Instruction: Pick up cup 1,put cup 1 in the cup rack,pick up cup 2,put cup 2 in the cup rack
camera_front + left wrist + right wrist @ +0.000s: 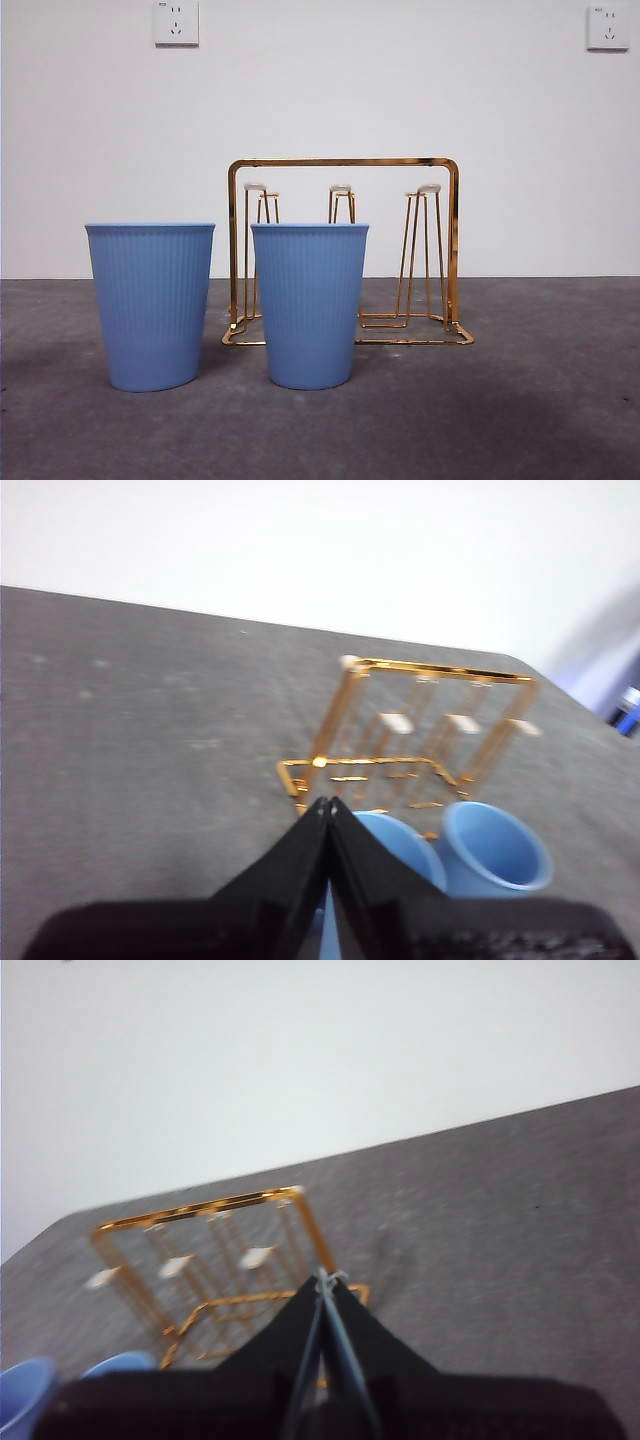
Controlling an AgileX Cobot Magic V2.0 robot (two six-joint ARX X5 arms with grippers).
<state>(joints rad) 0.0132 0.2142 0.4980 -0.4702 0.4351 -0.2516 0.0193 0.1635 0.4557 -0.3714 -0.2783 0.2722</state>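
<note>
Cups, two, blue, ribbed, tapered toward the foot, both upright on the grey table [560, 420] in the front view: one cup [151, 305] on the viewer's left, the second cup [308, 304] just beside it, a narrow gap between them, neither yet racked. Cup rack [343, 250], gold wire, stands directly behind the second cup, its arched frame and capped prongs taller than both rims; all prongs bare. No gripper appears in this view. Left wrist view: left gripper [327, 805] held above the table, jaws pressed together at the tips and holding nothing; both cups lie close beyond and below the tips, one cup [400, 845] partly hidden behind the jaws, the other [495, 848] showing its open mouth beside it; the rack [430, 730] stands farther out past the tips. Right wrist view: right gripper [325, 1285] likewise clenched and empty; the rack [215, 1260] sits ahead of and to one side of its tips, with two blue rims [70, 1380] at the picture's edge, well off from the jaws. Handling, as judged: cups look like thin plastic, light, fairly stiff, smooth at the rim and likely to tip if nudged; a hold across the rim wall, one jaw inside and one outside, seems best suited, leaving the mouth free to invert over a prong.
</note>
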